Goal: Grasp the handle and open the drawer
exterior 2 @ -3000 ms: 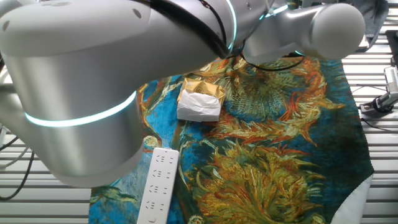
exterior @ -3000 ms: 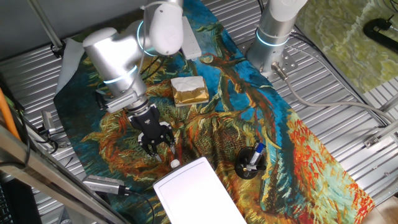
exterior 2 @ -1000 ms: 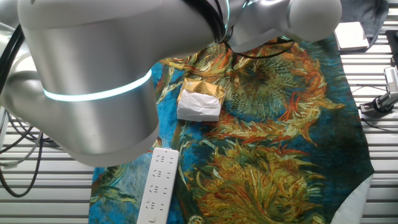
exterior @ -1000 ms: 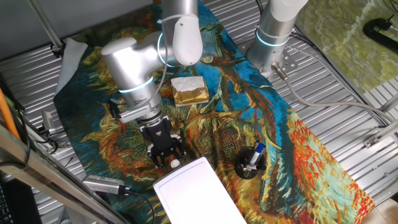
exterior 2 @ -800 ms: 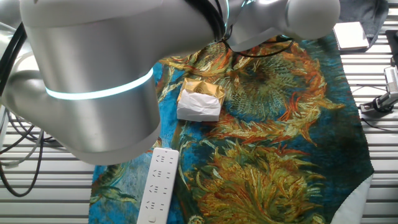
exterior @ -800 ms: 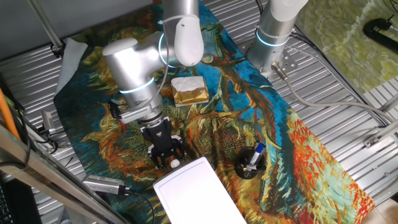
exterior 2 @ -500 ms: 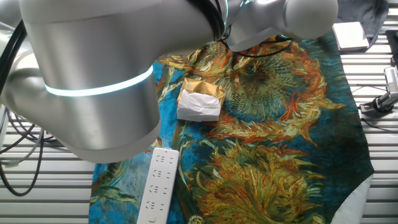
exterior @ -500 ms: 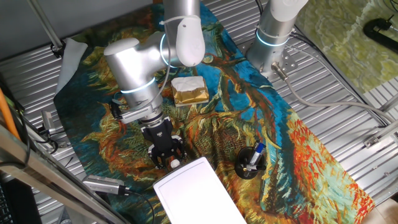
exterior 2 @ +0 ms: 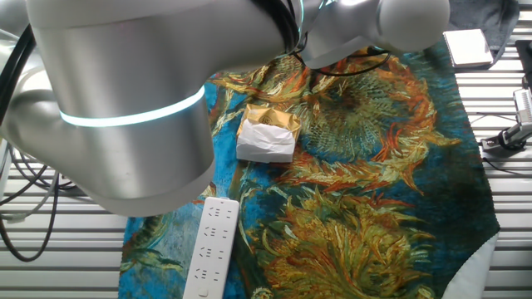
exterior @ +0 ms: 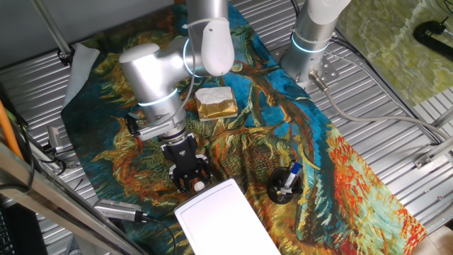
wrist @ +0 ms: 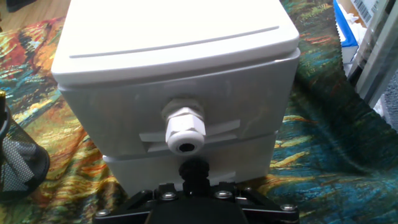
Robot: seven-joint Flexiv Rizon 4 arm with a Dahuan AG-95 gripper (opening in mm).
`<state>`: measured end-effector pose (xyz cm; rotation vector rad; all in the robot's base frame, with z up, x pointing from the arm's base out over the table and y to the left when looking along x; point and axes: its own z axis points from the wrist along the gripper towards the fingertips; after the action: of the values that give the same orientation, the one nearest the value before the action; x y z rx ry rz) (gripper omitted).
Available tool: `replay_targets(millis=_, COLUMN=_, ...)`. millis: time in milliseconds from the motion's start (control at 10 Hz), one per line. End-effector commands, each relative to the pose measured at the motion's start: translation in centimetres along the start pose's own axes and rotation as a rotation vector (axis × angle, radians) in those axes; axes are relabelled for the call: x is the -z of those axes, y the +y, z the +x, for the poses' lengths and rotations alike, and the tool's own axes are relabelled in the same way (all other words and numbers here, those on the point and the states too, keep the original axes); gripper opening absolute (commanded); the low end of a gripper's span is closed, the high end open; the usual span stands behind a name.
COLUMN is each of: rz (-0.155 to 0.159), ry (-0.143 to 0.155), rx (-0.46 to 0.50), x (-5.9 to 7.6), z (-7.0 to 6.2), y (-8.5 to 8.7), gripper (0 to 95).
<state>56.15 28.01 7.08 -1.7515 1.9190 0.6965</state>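
Note:
The drawer (wrist: 186, 102) is the top tray of a flat white box (exterior: 221, 218) at the table's front; it sits flush with the box front. Its handle, a small round white knob (wrist: 185, 132), fills the centre of the hand view and shows in one fixed view (exterior: 199, 186). My gripper (exterior: 190, 181) hangs low just in front of the knob, fingers spread, holding nothing. In the hand view only the black gripper base (wrist: 194, 200) shows below the knob; the fingers are out of frame. In the other fixed view the arm hides the gripper, and the box (exterior 2: 468, 47) is out of view.
A black mesh pen holder (exterior: 285, 185) stands right of the box and shows at the hand view's left edge (wrist: 17, 167). A gold-foil block with a white top (exterior: 215, 103) lies behind the arm. A white power strip (exterior 2: 210, 249) lies on the patterned cloth.
Over three seconds the gripper moved right and forward, up to the knob. In the last second it has barely moved. The drawer has not moved.

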Motion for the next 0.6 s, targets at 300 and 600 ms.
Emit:
replay_targets(millis=300, rz=0.003, ry=0.003, rx=0.001, x=-0.02, z=0.01, y=-0.05, gripper=0.0)
replay_targets(millis=600, rz=0.003, ry=0.005, rx=0.003, x=-0.02, z=0.01, y=-0.05, gripper=0.0)
